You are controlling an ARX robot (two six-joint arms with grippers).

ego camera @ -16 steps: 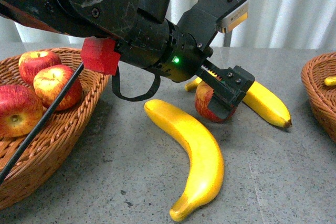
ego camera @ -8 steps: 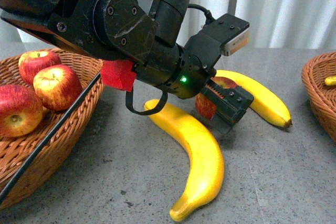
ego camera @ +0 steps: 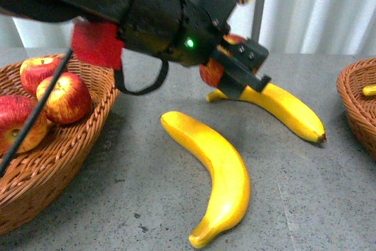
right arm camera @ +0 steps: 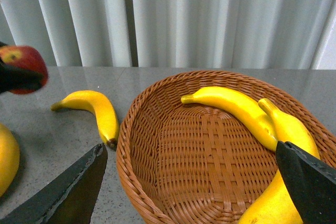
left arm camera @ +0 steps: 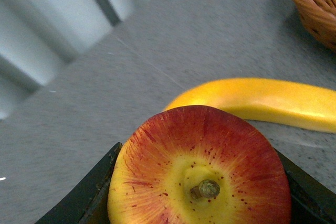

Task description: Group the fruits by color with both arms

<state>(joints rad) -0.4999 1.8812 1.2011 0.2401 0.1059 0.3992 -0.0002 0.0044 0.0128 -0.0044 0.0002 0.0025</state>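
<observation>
My left gripper (ego camera: pixel 235 76) is shut on a red apple (ego camera: pixel 210 72) and holds it in the air above the far banana (ego camera: pixel 283 107). In the left wrist view the apple (left arm camera: pixel 199 171) sits stem-up between the dark fingers (left arm camera: pixel 92 200), with that banana (left arm camera: pixel 262 100) beyond it. A second banana (ego camera: pixel 218 171) lies on the table nearer to me. Three red apples (ego camera: pixel 63 95) lie in the left wicker basket (ego camera: pixel 88 145). My right gripper (right arm camera: pixel 189 187) is open and empty over the right basket (right arm camera: pixel 126 145), which holds bananas (right arm camera: pixel 236 106).
The right basket (ego camera: pixel 355 107) shows at the right edge of the front view with a banana (ego camera: pixel 369 90) in it. My left arm's black body fills the upper left of that view. White curtains hang behind the grey table (ego camera: pixel 147 204).
My left gripper has lifted the red apple off the table, up and slightly left, away from the far banana. Both table bananas have stayed put.
</observation>
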